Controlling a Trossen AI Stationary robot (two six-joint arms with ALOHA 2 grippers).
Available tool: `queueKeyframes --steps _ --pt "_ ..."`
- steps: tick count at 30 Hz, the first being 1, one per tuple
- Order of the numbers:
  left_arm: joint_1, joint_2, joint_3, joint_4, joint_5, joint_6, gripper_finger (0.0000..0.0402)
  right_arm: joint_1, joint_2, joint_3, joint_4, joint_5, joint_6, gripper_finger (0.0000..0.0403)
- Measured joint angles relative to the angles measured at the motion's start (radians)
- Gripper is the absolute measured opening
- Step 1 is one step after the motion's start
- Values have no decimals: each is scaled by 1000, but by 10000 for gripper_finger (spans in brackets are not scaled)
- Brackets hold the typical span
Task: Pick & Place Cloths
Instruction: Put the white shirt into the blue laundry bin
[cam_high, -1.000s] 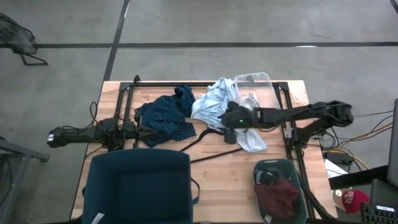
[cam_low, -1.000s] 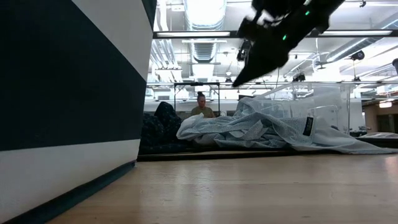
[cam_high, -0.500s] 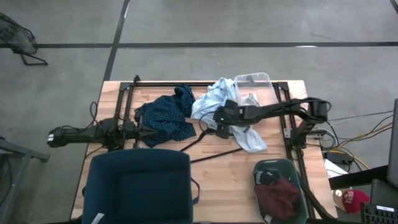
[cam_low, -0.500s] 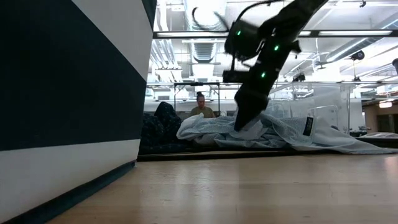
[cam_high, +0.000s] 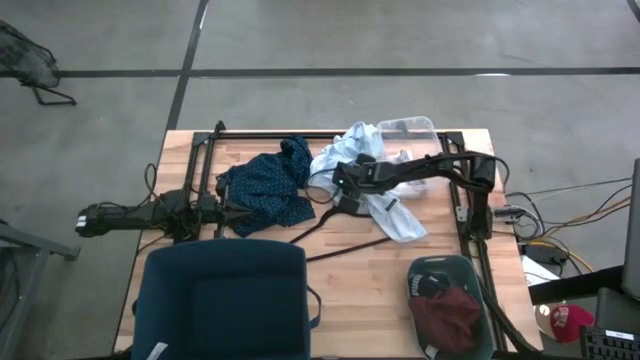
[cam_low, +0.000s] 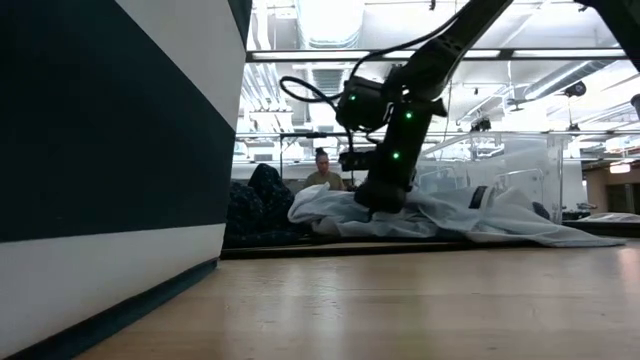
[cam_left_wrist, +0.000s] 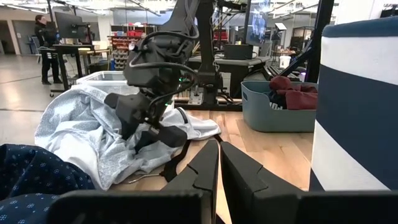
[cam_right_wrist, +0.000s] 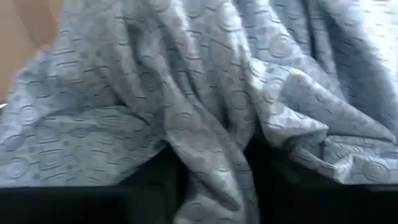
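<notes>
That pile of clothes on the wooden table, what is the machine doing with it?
The right gripper is pressed down into the crumpled pale blue-white shirt near the middle of the wooden table, apparently to grab it; whether its fingers have closed cannot be seen. The left gripper waits shut beside the navy dotted shirt. A maroon piece already lies in the grey-green tub, and a dark blue fabric bin stands at the front edge.

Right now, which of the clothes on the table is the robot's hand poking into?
The pale blue-white shirt in the middle. The right hand is down in its folds, while the navy dotted shirt lies untouched beside it.
</notes>
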Motion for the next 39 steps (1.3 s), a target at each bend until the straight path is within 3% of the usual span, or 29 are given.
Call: queueKeyframes --steps 4,6,17,27,30,34,39 --pt "0 0 0 0 0 0 23 9 13 40 -44 -28 -11 34" --pt "0 0 0 1 0 0 23 18 0 50 -68 -62 -13 21" --pt "0 -2 0 102 0 -87 23 117 -261 65 -124 -97 -77 10" --pt "0 -1 1 387 -5 -200 23 145 -509 138 -112 -200 -157 10" --pt "0 9 20 347 -25 -199 26 147 -536 191 -111 -215 -182 9" --pt "0 55 55 343 -98 -187 56 145 -538 275 -117 -276 -217 10" --pt "0 154 119 342 -143 -165 128 146 -536 392 -116 -284 -249 10"
